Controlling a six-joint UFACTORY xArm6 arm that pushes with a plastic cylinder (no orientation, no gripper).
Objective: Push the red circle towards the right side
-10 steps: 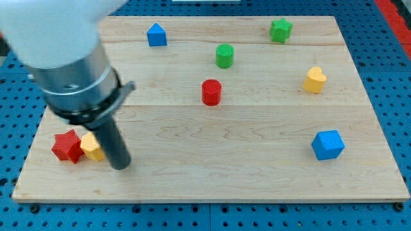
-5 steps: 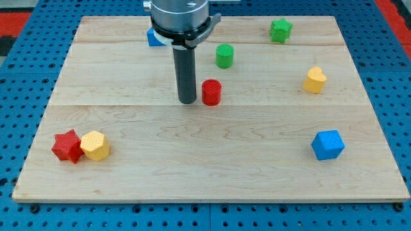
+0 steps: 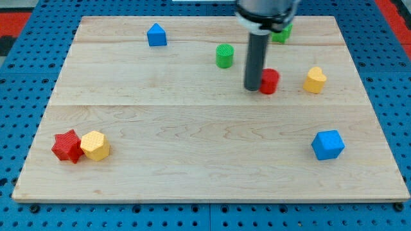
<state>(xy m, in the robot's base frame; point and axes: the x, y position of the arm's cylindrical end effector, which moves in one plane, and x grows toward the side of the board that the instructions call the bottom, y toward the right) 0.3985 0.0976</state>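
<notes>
The red circle (image 3: pixel 270 81) stands on the wooden board (image 3: pixel 192 141), right of centre in the upper half. My tip (image 3: pixel 253 87) touches its left side. The dark rod rises from there to the view's top. A yellow heart (image 3: pixel 314 79) lies a short way to the right of the red circle, apart from it.
A green circle (image 3: pixel 224 56) sits up and left of my tip. A green star (image 3: pixel 282 32) is partly hidden behind the rod. A blue house-shaped block (image 3: pixel 156 34) is at top left, a blue cube (image 3: pixel 327 144) at lower right. A red star (image 3: pixel 67 145) and yellow hexagon (image 3: pixel 96 145) touch at lower left.
My tip came up from the lower left beside the yellow hexagon to the red circle's left side, then slid right. The red circle moved right with it, closer to the yellow heart.
</notes>
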